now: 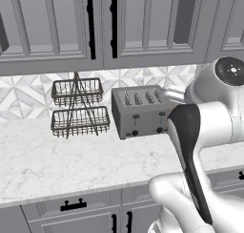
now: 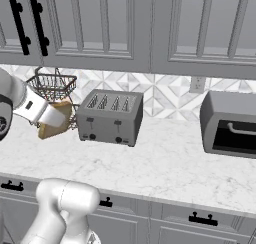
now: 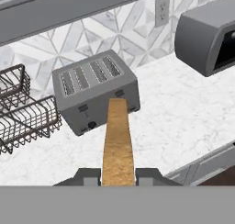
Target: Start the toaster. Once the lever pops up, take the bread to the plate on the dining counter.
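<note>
Base views flank arm, facing wall counter; hand view nearer; all share toaster (image 1: 139, 111).

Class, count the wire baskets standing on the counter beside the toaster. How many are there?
2, stacked on one stand left of the toaster: the upper basket and the lower basket directly beneath. The lower one is mostly hidden in the right base view.

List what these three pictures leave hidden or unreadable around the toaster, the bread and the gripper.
- Gripper: in the left base view the robot's own arm covers it.
- Bread: right base view, its near end is hidden behind the white hand; hand view shows it edge-on, so its faces can't be read.
- Toaster: left base view, right end hidden by the arm; knob markings too small.
- Oven box: cut off by the right edge.
</note>
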